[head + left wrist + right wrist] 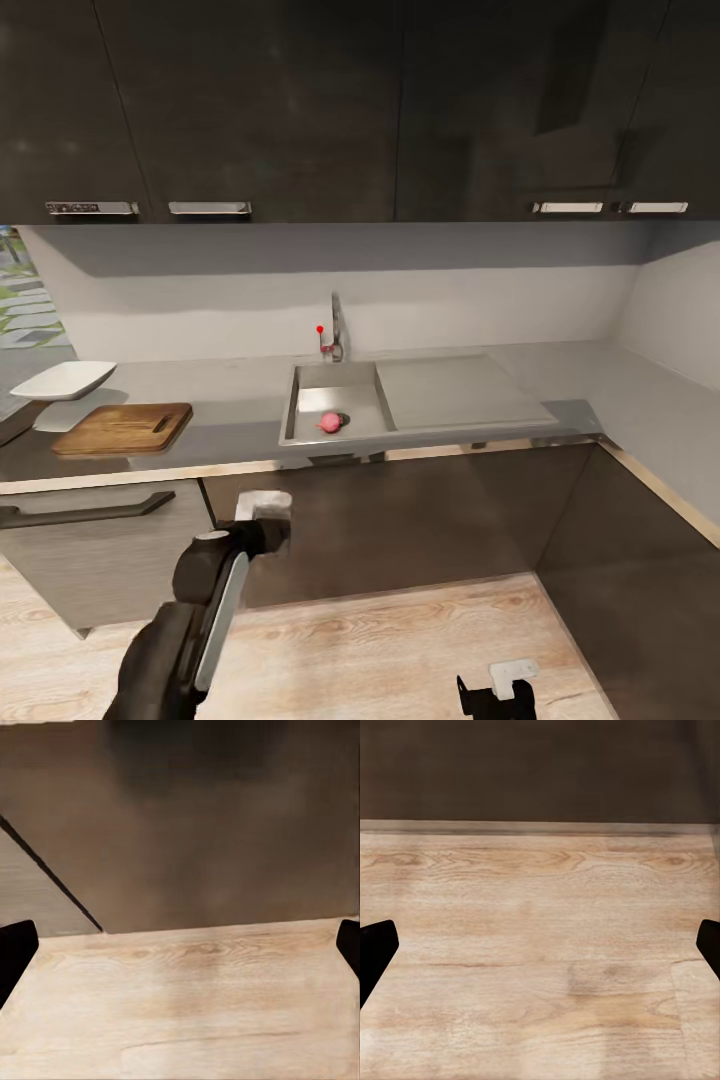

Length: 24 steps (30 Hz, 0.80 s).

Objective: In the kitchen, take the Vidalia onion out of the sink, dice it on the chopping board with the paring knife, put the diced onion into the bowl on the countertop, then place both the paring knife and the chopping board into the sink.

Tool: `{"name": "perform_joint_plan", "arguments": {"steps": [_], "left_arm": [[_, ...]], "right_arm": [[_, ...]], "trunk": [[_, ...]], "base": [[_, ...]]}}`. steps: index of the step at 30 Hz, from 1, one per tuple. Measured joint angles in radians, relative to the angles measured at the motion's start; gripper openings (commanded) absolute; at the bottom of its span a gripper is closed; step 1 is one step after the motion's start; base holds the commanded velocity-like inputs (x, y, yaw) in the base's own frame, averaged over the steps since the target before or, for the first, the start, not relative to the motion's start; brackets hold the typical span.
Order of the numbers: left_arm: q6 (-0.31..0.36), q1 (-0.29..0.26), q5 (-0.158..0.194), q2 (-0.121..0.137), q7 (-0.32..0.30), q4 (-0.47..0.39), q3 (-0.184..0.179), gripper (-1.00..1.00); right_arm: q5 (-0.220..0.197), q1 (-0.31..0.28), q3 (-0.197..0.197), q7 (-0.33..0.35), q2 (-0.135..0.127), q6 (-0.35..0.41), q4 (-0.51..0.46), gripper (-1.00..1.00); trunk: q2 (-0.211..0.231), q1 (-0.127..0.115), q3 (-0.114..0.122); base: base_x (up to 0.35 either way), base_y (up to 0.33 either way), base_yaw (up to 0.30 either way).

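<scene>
Sink (300, 400) holds the onion (333, 421) by the drain. Bowl (62, 380) interior not visible, chopping board (124, 428) bare on desk (240, 415). Left hand (180, 952) and right hand (540, 952) both released, over floor (540, 945).

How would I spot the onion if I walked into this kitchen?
Find the steel sink set in the grey countertop, under the tap. In its basin, by the drain, lies the onion: a small round pinkish thing, the only colour among all that metal.
</scene>
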Motion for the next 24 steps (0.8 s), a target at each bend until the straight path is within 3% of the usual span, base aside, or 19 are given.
{"name": "perform_joint_plan", "arguments": {"steps": [7, 12, 17, 24], "left_arm": [[0.065, -0.306, 0.020, -0.002, 0.000, 0.011, 0.000, 1.00], [0.072, -0.450, 0.025, -0.004, -0.001, 0.062, 0.000, 1.00], [0.073, -0.505, 0.027, -0.003, -0.002, 0.113, 0.000, 1.00], [0.073, -0.518, 0.039, -0.003, -0.006, 0.226, -0.016, 1.00]], "right_arm": [[0.000, 0.000, -0.001, 0.000, -0.001, 0.000, 0.000, 1.00], [0.000, 0.000, -0.001, 0.000, -0.001, 0.000, 0.000, 1.00], [0.000, 0.000, -0.001, 0.000, -0.001, 0.000, 0.000, 1.00], [0.000, 0.000, -0.001, 0.000, -0.001, 0.000, 0.000, 1.00]], "trunk": [[0.000, 0.000, 0.000], [0.000, 0.000, 0.000], [0.000, 0.000, 0.000], [0.000, 0.000, 0.000]], "base": [[0.000, 0.000, 0.000], [0.000, 0.000, 0.000], [0.000, 0.000, 0.000], [0.000, 0.000, 0.000]]}}
